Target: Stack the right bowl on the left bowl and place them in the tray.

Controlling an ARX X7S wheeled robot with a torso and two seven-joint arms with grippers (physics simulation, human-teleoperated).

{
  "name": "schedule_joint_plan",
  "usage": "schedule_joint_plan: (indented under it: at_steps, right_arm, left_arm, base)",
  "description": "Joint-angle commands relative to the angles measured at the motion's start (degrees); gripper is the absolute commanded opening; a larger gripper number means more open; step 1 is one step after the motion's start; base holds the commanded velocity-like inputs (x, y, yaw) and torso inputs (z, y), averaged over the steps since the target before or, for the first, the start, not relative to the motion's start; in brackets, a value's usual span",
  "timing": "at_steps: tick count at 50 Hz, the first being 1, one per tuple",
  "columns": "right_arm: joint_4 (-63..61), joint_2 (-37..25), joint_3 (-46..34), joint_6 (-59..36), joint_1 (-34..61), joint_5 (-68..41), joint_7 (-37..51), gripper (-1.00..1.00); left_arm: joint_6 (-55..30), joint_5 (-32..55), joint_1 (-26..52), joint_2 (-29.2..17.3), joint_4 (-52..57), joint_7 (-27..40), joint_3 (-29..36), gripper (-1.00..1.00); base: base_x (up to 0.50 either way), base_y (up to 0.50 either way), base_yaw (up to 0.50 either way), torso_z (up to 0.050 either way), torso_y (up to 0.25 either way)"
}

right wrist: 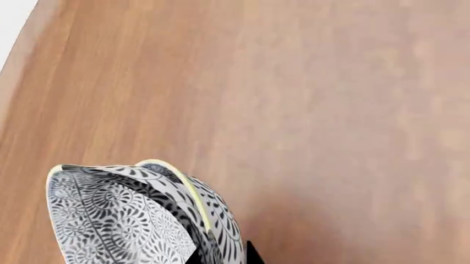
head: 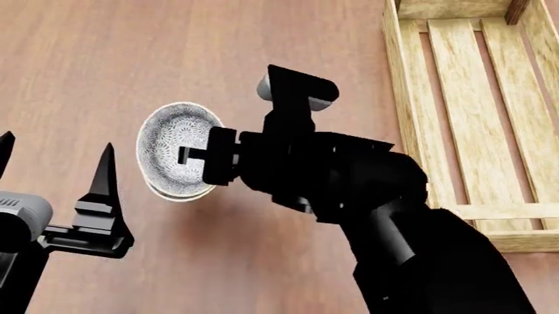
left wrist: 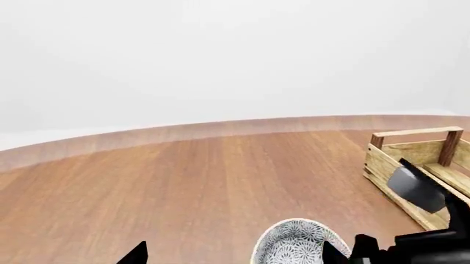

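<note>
Two patterned grey-and-white bowls [head: 166,140] sit one in the other on the wooden table, left of the tray [head: 400,98], a light-wood slatted crate. The lower bowl's rim [head: 175,194] shows under the upper one. My right gripper [head: 186,156] reaches in from the right and is shut on the upper bowl's wall; the right wrist view shows its fingertips [right wrist: 254,256] straddling the yellow-rimmed wall [right wrist: 192,198]. My left gripper [head: 54,163] is open and empty, near the bowls' left. The left wrist view shows the bowl [left wrist: 294,245] and the tray [left wrist: 411,159].
The table's curved far edge [left wrist: 220,129] runs across the left wrist view, with a pale wall behind. The right arm [head: 384,216] crosses between the bowls and the tray's near corner [head: 515,242].
</note>
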State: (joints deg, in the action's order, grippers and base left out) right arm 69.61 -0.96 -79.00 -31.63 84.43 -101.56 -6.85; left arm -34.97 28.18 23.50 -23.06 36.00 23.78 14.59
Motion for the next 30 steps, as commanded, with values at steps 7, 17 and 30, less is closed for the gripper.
schedule_joint_plan:
  at_steps: [7,17,30]
  right_arm:
    - [5.4,-3.2,-28.7,7.8,12.6,-39.9,2.7,-1.0]
    - [5.4,-5.0,-51.0,9.9,18.3,-63.8,3.0,-1.0]
    - [5.4,-9.4,-59.0,11.6,23.6,-76.1,8.0,-1.0]
  left_arm:
    - [0.4,-0.1,-0.1,-0.1,-0.5,0.1,0.4,1.0]
    - [0.6,-0.1,0.0,-0.1,-0.9,0.1,0.7,1.0]
    - [0.5,0.3,0.5,-0.3,-0.9,0.2,0.5,1.0]
  base:
    - [0.0,0.0,0.0,0.0,0.0]
    - [0.0,0.0,0.0,0.0,0.0]
    - [0.0,0.0,0.0,0.0,0.001]
